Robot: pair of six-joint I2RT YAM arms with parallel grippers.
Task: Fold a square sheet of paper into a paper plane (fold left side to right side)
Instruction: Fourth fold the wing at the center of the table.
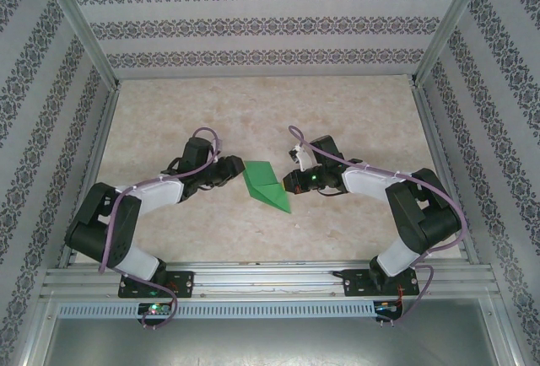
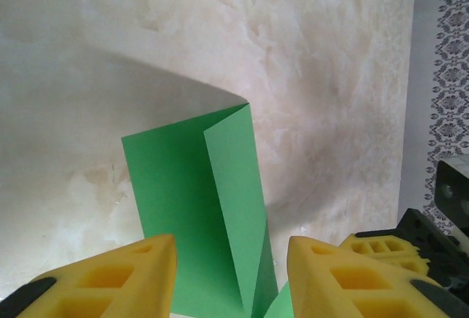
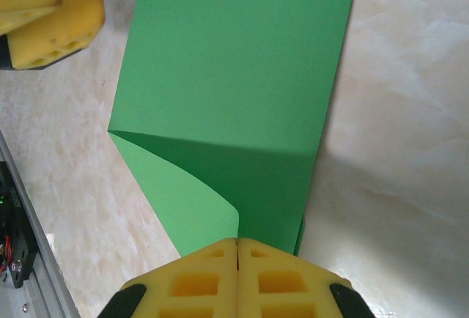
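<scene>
- The sheet [image 1: 263,182] lies mid-surface [image 1: 270,117], between the two tools. From above it is a creased, pointed green shape, with one tip pointing near and right.
- Just right of it, the right tool [image 3: 238,248] has its pads pressed together on the sheet's edge. In its wrist view a flap curls up out of the grip, and a diagonal crease runs off to a corner.
- Just left of the sheet, the left tool [image 2: 231,252] has its pads apart, with the paper running into the gap between them. Neither pad can be seen pressing on it, so I judge the sheet free on that side.
- Farther out, the left wrist view shows a folded panel lifted off the surface and casting a shadow. Its fold line runs away from the tool.
- Handling, as a judgement: the sheet is very light and thin, limp across any unsupported span and stiffer along a crease. It would likely slide on the smooth surface if pushed from one side only. It could crumple or tear if pinched hard and dragged.
- Where to take hold, as a judgement: at an edge or corner close to a crease, with a shallow pinch. One tool should pin the sheet while the other carries the left side over to the right, so the free part follows instead of buckling.
</scene>
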